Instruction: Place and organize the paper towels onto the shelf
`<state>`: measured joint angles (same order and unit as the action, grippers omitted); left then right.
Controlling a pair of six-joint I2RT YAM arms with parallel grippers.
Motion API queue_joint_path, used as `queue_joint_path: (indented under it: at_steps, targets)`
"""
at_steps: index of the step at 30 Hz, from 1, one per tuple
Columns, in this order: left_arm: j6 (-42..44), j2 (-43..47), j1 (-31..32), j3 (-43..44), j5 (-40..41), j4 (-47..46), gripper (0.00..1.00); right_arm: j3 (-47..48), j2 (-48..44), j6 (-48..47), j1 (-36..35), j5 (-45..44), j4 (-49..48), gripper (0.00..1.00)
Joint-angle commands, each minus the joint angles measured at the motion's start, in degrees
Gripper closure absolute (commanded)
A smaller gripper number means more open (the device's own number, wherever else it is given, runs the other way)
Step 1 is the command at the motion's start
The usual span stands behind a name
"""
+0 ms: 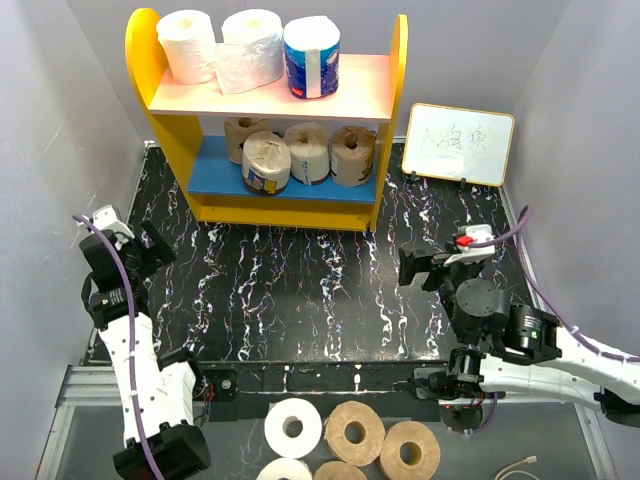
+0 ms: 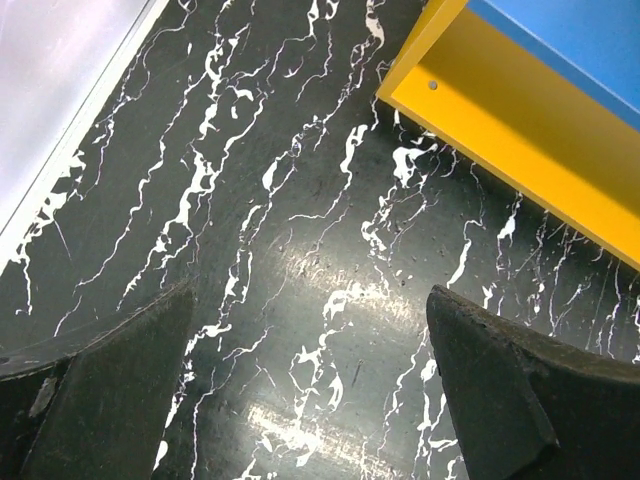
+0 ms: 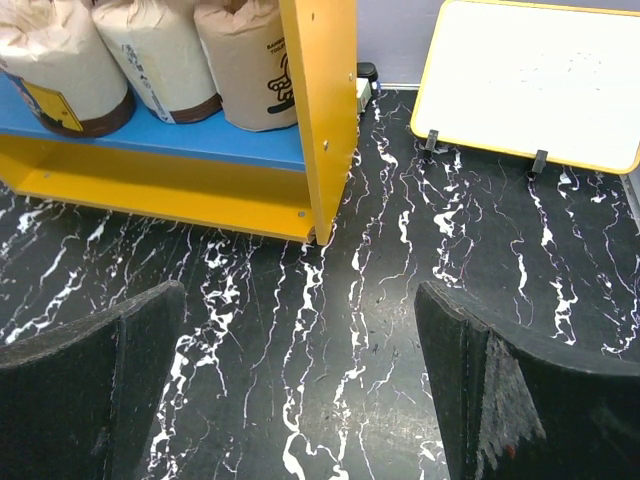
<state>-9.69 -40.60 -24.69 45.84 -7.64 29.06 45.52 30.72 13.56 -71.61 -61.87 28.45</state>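
The shelf stands at the back of the table. Its pink top board holds two white paper towels and a blue-wrapped roll. Its blue lower board holds several tan rolls. My left gripper is open and empty over the black marbled table, left of the shelf; its wrist view shows the shelf's yellow base. My right gripper is open and empty, in front of the shelf's right end; its wrist view shows the yellow side panel and tan rolls.
A small whiteboard with writing leans at the back right, also in the right wrist view. Several more rolls, white and tan, lie below the table's near edge between the arm bases. Grey walls close both sides.
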Motion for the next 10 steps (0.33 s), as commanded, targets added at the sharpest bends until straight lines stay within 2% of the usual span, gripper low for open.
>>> queue_joint_path:
  at_steps: [1, 10]
  targets:
    - [-1.0, -0.2, -0.4, -0.1, 1.8, -1.4, 0.01, 0.3, -3.1, -0.1, -0.1, -0.5, -1.8, 0.01]
    - [-2.9, 3.0, -0.4, 0.7, -3.7, -1.5, 0.01, 0.3, -2.7, 0.0, -0.1, -0.8, -1.7, 0.01]
